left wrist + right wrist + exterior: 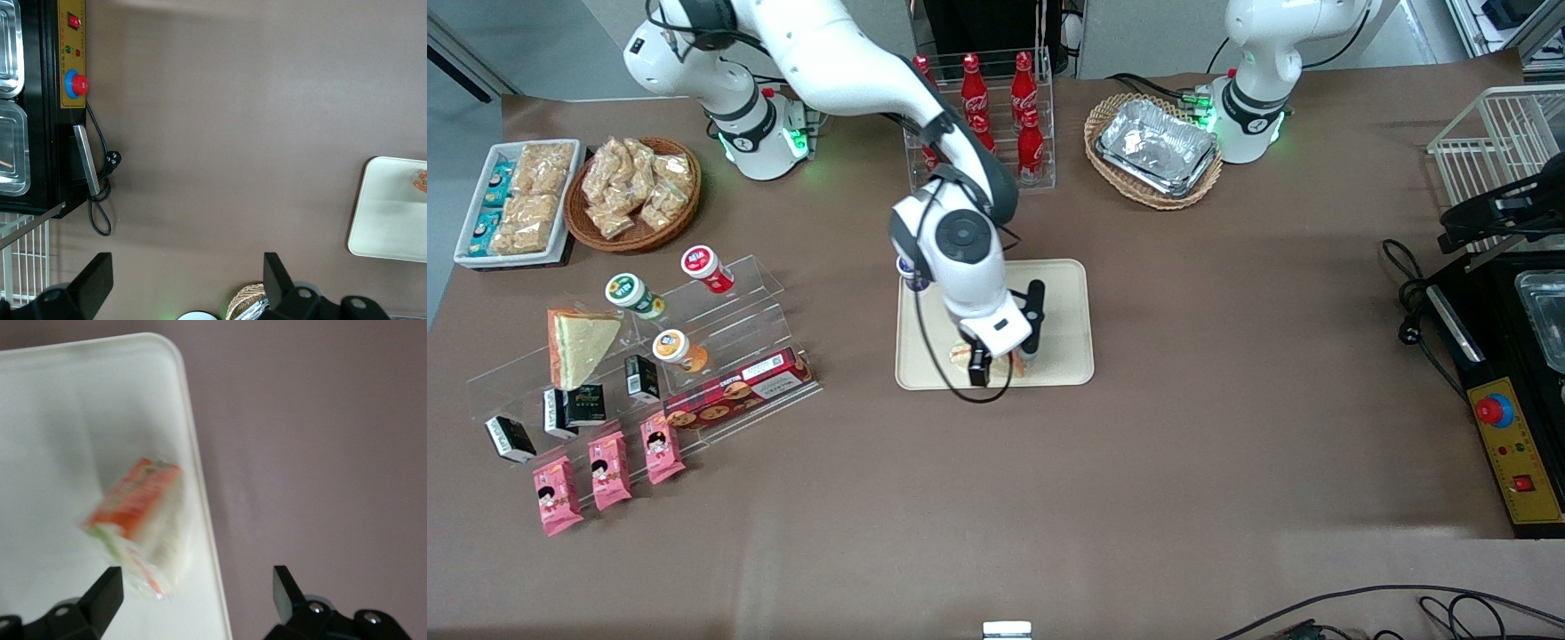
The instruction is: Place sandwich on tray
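Observation:
The sandwich [143, 523], a wrapped white-bread wedge with an orange-red and green filling stripe, lies on the cream tray [60, 420] close to its rim. In the front view the sandwich [961, 354] shows just under the arm, near the tray's [1063, 302] edge nearest the front camera. My gripper [197, 587] hangs above the sandwich and tray rim, open and empty; in the front view the gripper [1005, 360] is over the tray's near edge. The tray's corner also shows in the left wrist view [387, 207].
A second, pale-yellow sandwich wedge [578, 342] stands on the clear stepped rack [720, 356] with cups and snack packs, toward the working arm's end. A cola bottle rack [996, 107] and a basket of foil trays [1156, 147] lie farther from the front camera. A black machine [1512, 373] stands at the parked arm's end.

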